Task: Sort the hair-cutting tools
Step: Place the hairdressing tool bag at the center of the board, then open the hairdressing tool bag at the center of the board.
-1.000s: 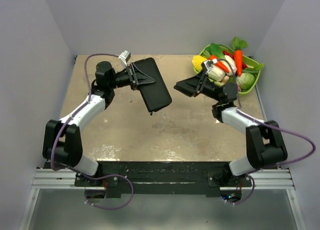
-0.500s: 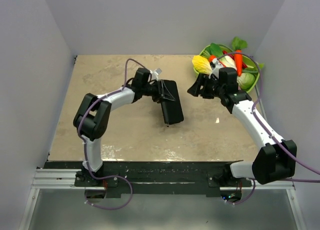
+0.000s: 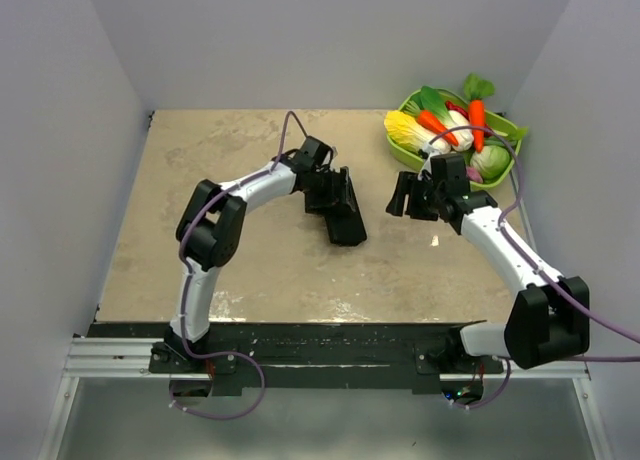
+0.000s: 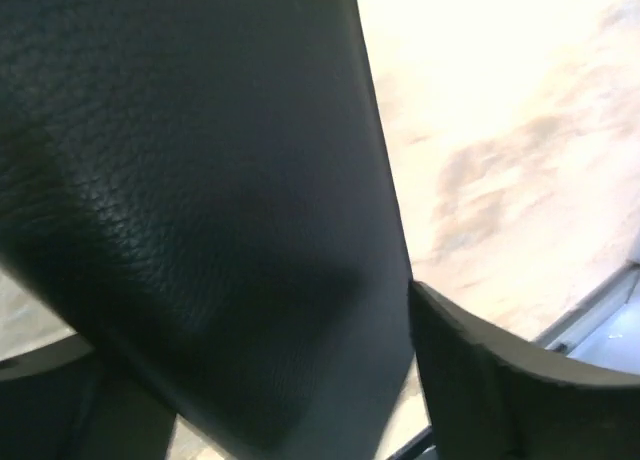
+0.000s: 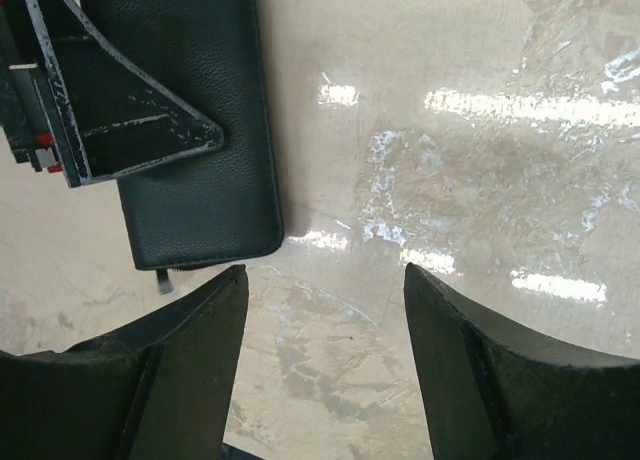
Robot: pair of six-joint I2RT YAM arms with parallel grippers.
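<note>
Black leather case point(image 3: 347, 225) lay mid-frame with my left gripper point(image 3: 331, 193) on it; whether that claw pinched it I could not tell. Right gripper point(image 5: 322, 310) gaped empty beside it. Combs and scissors were unseen; I judged pinning the case flat before opening wisest.

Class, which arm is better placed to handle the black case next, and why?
Left, probably. The left fingers sit directly over the black case; the right fingers stand open beside its end, over bare table.
</note>
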